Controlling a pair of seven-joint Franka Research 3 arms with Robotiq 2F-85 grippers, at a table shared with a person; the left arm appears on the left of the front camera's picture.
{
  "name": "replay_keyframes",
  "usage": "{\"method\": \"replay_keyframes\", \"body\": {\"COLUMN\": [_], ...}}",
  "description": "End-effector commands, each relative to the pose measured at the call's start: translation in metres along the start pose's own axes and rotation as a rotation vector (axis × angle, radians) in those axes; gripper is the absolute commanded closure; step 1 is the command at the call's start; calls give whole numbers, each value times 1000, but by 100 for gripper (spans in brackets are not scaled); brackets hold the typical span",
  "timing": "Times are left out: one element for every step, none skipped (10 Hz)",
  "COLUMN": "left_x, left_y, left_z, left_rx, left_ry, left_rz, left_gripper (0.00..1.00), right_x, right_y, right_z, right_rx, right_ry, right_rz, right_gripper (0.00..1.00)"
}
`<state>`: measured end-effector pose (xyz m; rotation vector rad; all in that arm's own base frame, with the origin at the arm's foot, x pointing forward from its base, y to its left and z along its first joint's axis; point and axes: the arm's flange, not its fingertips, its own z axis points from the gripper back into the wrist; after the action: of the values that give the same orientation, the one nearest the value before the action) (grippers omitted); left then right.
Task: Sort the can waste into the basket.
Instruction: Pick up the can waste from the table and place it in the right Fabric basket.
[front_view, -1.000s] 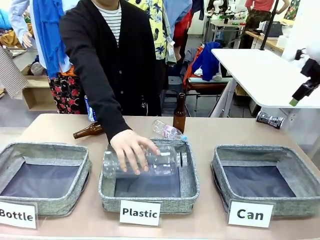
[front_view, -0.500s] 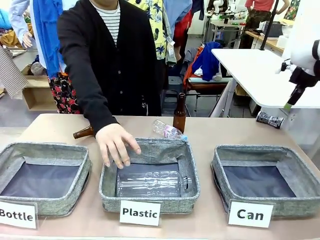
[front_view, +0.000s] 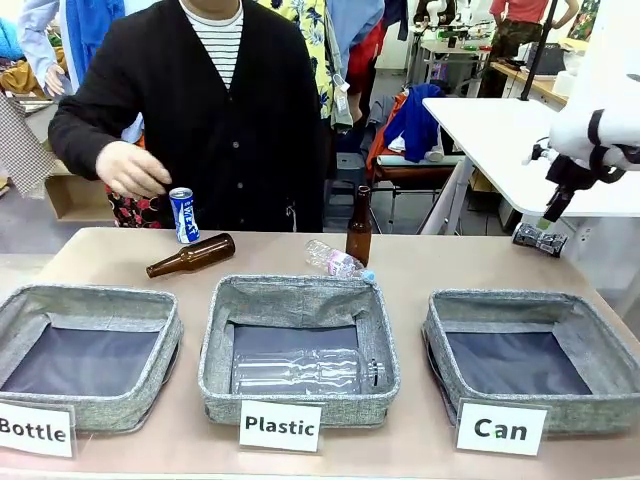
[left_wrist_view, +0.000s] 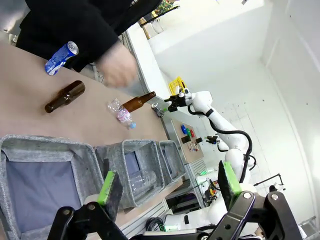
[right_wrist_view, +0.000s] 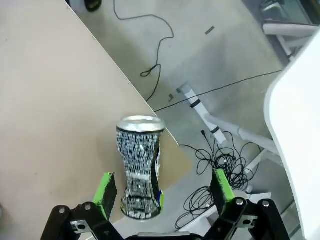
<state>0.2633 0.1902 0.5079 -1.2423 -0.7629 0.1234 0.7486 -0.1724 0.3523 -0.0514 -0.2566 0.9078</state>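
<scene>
A blue-and-white can (front_view: 183, 215) stands upright at the table's far left, just below the person's hand (front_view: 130, 170); it lies tilted in the left wrist view (left_wrist_view: 61, 58). A dented black-and-silver can (front_view: 540, 239) lies at the far right corner of the table. In the right wrist view this can (right_wrist_view: 140, 167) sits between the spread fingers of my right gripper (right_wrist_view: 162, 192), close below it and untouched. My right gripper (front_view: 545, 218) hangs open over it. The grey "Can" basket (front_view: 520, 301) at front right holds nothing. My left gripper (left_wrist_view: 167, 185) is open, high above the baskets.
The middle "Plastic" basket (front_view: 300, 290) holds a clear bottle (front_view: 305, 370). The "Bottle" basket (front_view: 90, 298) stands at left. A brown bottle (front_view: 190, 255) lies at the back left, another (front_view: 359, 228) stands mid-back beside a lying clear bottle (front_view: 335, 262). The dented can is near the table edge (right_wrist_view: 170, 137).
The person let the clear bottle drop into the Plastic basket and drew the hand back, uncovering the blue can. My right arm has come down and left toward the dented can.
</scene>
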Motion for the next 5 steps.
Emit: {"method": "replay_keyframes", "body": {"left_x": [1, 1, 1, 1, 1], "left_y": [-1, -1, -1, -1, -1], "left_z": [0, 0, 0, 0, 0], "left_rx": [-18, -18, -18, -18, -18], "left_ry": [-10, -10, -10, -10, -10], "left_rz": [-21, -21, -21, -21, -21], "left_gripper": [0, 0, 0, 0, 0], "right_x": [11, 10, 10, 10, 10], "right_y": [-19, -16, -15, -16, -16], "right_z": [-12, -19, -26, -34, -42], "right_rx": [66, 107, 116, 137, 158], "right_ry": [53, 68, 91, 92, 102], "right_rz": [24, 30, 31, 29, 27], "right_gripper": [0, 0, 0, 0, 0]}}
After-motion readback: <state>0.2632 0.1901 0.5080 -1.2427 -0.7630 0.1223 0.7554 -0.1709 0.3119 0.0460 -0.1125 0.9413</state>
